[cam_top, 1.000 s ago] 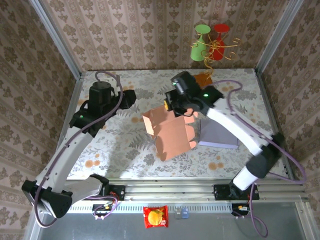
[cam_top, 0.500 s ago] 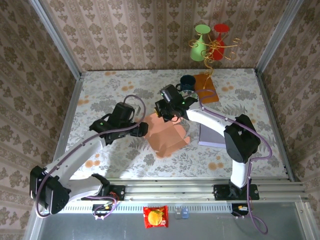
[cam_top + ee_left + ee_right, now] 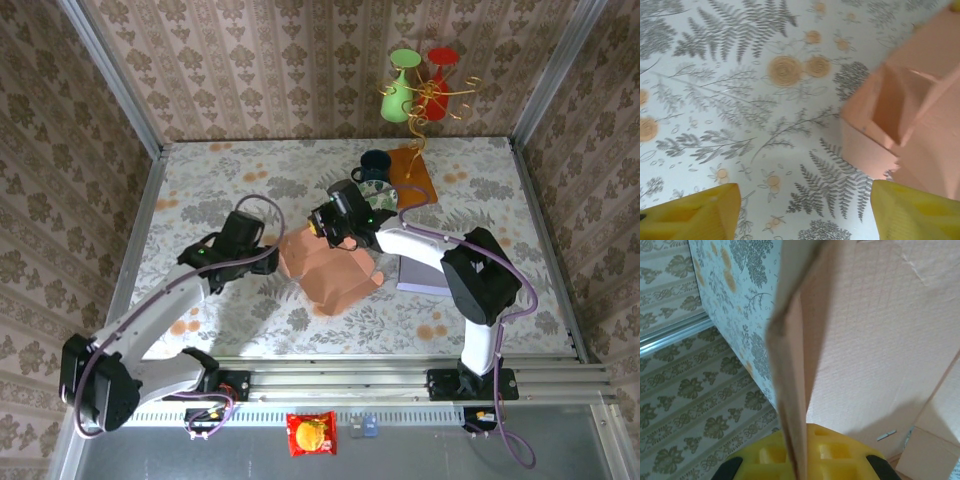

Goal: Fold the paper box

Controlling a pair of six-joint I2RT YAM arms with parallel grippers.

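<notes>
Top view: salmon paper box [image 3: 335, 275], partly folded, lies mid-table [image 3: 200, 180]. My left gripper [image 3: 272, 258] just beside its left side. My right gripper [image 3: 335, 228] at its far edge. Lavender flat item [image 3: 425, 275] to its right.

Left wrist view: my yellow fingertips [image 3: 695, 210] spread wide, nothing between them. Box [image 3: 910, 115] ahead on the right, resting on floral surface.

Right wrist view: my right gripper [image 3: 797, 460] pinches thin edge of box panel [image 3: 880, 340].

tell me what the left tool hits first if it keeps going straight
Probably the table, just beside the paper box; the open left tool aims slightly off it, though depth is unclear.
</notes>
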